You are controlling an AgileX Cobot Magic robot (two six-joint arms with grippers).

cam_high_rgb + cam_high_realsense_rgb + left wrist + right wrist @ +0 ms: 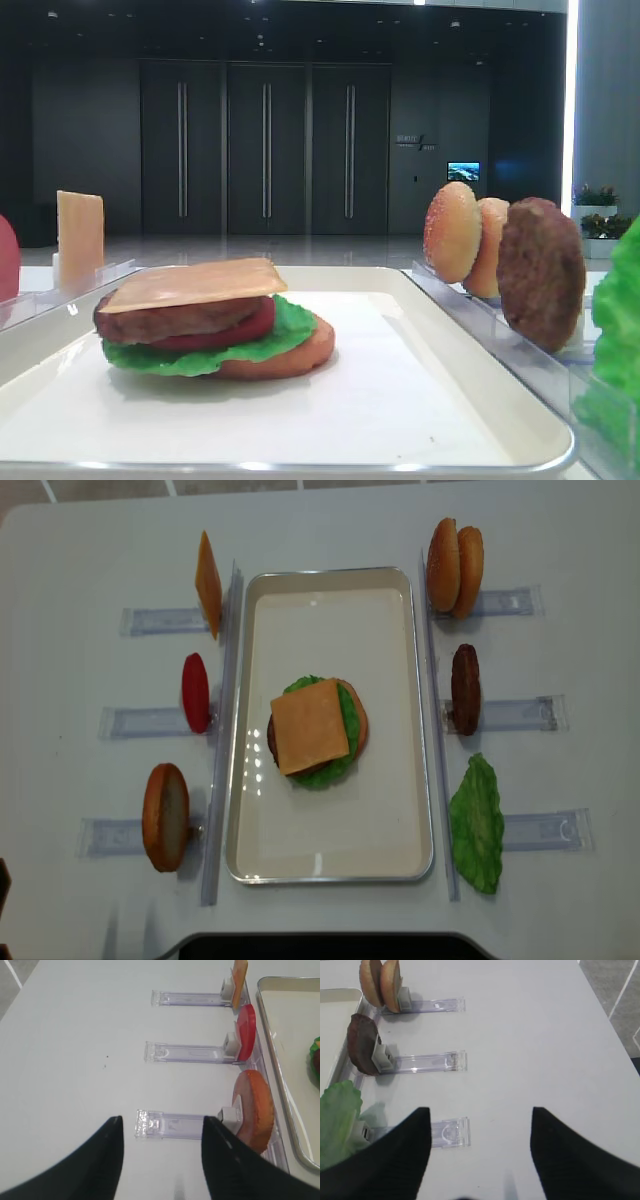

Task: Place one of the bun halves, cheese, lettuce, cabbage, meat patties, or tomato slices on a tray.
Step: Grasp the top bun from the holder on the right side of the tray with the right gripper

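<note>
Above the white table, right of the tray, my right gripper hangs with fingers spread wide, holding nothing, short of the end of a clear rack. Left gripper likewise gaping, empty, short of the rack carrying the flat bun base. Both arms are out of the overhead view. On the tray: stack with cheese on top, then patty, tomato, lettuce, bun base underneath. Domed bun halves stand upright in the far right rack, spare patty and lettuce leaf nearer. Tomato slice upright left. My fingertips are visible in the wrist views
</note>
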